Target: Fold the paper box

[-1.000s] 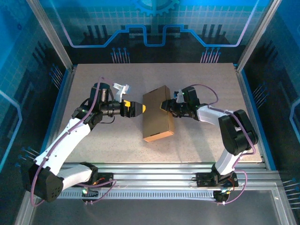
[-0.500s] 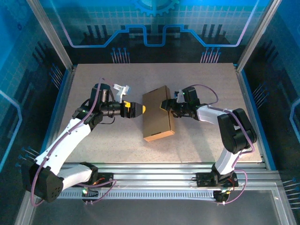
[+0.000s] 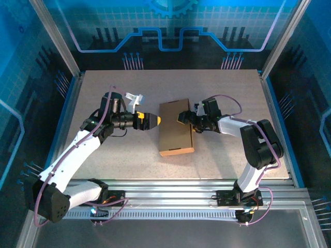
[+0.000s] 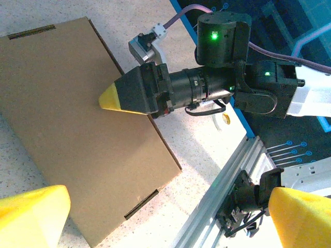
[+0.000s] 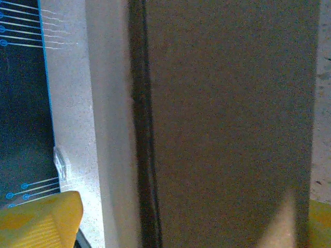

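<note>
Paper box [image 3: 176,128] now straighter, underside hidden

The plain brown cardboard box [image 3: 176,128] is matt paperboard, smooth on its faces, with darker raw-cut edges. The beige table top [image 3: 222,88] beneath it has a dull, finely speckled, grainy finish. Along its near edge run silver aluminium rails [image 3: 170,186], ribbed, with a soft metallic sheen. The arms' white shells [image 3: 72,155] are smooth, slightly glossy plastic, and their black joints [image 3: 121,120] look satin. The yellow wedge-shaped fingers [image 5: 39,219] are matt plastic with fine ribs. A purple cable [image 4: 189,9] looks smooth and rubbery.
</note>
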Controlling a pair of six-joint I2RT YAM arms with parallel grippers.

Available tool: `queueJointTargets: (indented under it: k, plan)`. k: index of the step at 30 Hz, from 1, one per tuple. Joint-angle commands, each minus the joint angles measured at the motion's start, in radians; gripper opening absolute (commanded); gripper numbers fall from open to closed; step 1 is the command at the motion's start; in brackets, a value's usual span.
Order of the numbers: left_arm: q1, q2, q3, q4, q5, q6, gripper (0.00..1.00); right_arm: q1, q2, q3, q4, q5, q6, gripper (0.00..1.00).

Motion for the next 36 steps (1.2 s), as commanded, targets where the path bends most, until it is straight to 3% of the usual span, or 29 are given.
queueJointTargets:
  k: [1, 13, 26, 36]
  plan:
    - [-0.01, 0.007, -0.007, 0.015, -0.002, 0.005, 0.99, -0.013, -0.03, -0.004, -0.058, 0.035, -0.042, 0.92]
    - [-0.012, 0.011, -0.016, 0.019, -0.006, 0.003, 0.99, -0.013, -0.031, 0.027, -0.133, 0.085, -0.096, 1.0]
    - [-0.013, 0.011, -0.026, 0.017, -0.015, 0.001, 0.99, -0.013, -0.028, 0.115, -0.248, 0.159, -0.197, 1.0]
    - [-0.014, 0.009, -0.03, 0.016, -0.025, 0.0, 0.99, -0.007, -0.017, 0.158, -0.225, 0.118, -0.233, 1.0]
